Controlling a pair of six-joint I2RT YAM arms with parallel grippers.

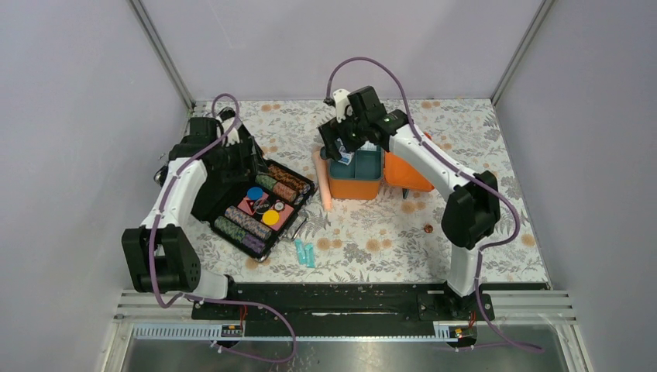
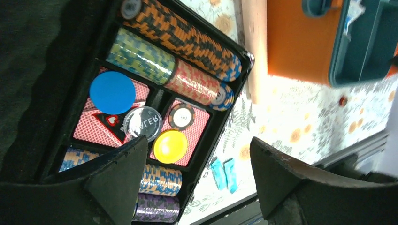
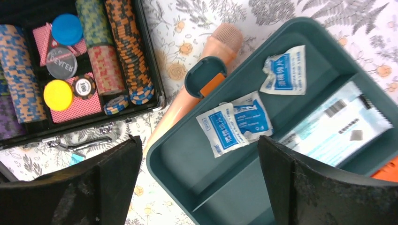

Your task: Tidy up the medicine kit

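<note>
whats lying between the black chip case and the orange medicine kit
A long peach-coloured tube lies there, close beside the medicine kit; the top external view shows it.

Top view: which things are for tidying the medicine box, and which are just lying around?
For the job: medicine kit, wipe packets in its tray, right gripper above, maybe the peach tube beside it.
Just lying about: black poker chip case.
</note>
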